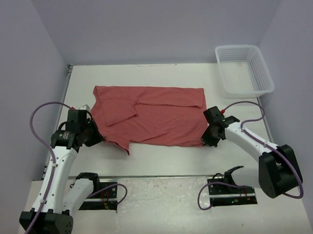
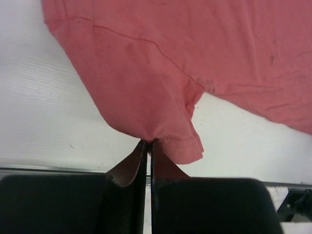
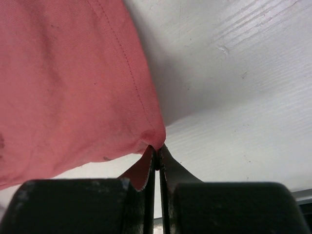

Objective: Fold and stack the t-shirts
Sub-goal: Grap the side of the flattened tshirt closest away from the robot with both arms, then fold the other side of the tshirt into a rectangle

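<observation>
One brick-red t-shirt lies spread across the middle of the white table, partly folded, with a sleeve flap lying on top at its left. My left gripper is shut on the shirt's near-left edge; in the left wrist view the cloth bunches into the closed fingertips of that gripper beside a stitched hem. My right gripper is shut on the near-right corner; in the right wrist view the hemmed corner is pinched at the tips of that gripper, slightly raised above the table.
A white plastic mesh basket stands at the back right corner of the table. Lilac walls close in the left, back and right sides. Purple cables loop beside both arms near the front edge.
</observation>
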